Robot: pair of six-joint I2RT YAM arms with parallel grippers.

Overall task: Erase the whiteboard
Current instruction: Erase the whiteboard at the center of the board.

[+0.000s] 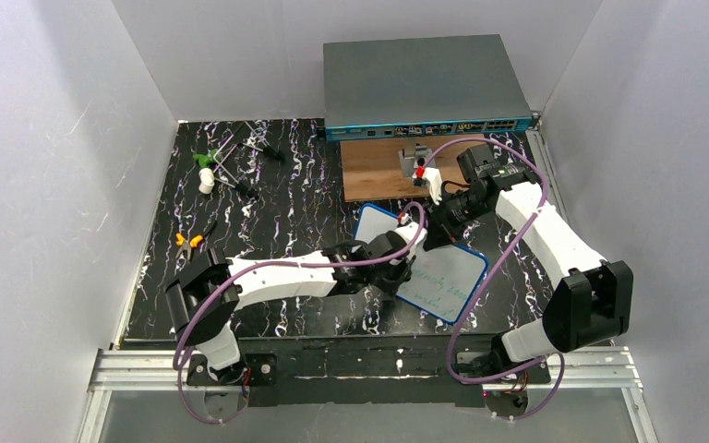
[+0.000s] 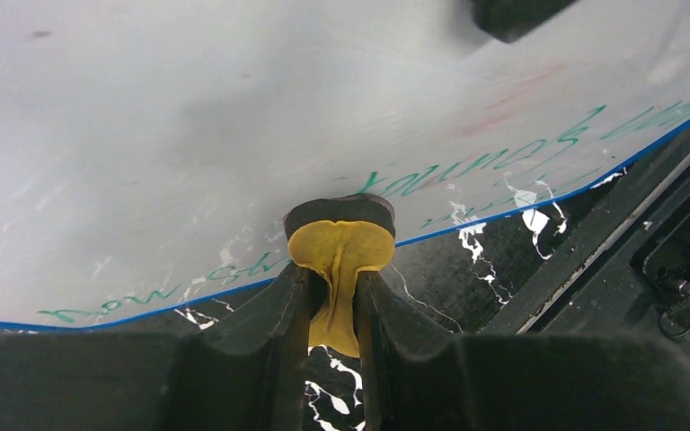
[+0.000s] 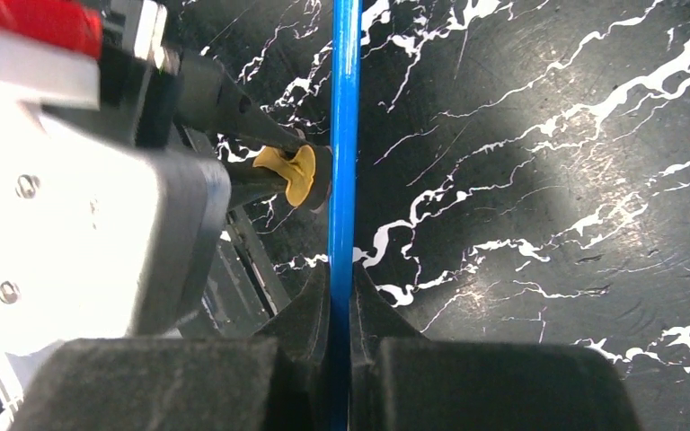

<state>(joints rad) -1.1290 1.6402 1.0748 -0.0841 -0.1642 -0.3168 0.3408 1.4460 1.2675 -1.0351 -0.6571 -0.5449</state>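
The whiteboard (image 1: 443, 277) is a small white board with a blue rim, tilted up off the black marbled table, with green handwriting on its near part. My right gripper (image 1: 438, 231) is shut on the board's far edge; in the right wrist view the blue rim (image 3: 344, 135) runs between the closed fingers of the right gripper (image 3: 340, 274). My left gripper (image 1: 407, 255) is shut on a yellow eraser with a black pad (image 2: 337, 241), pressed against the board face (image 2: 189, 135) near the green writing. The eraser (image 3: 298, 173) also shows in the right wrist view, touching the rim.
A large grey box with ports (image 1: 425, 83) stands at the back, with a wooden board (image 1: 378, 171) in front of it carrying a small grey metal bracket. Loose tools (image 1: 231, 157) and orange-handled pliers (image 1: 189, 242) lie at the left.
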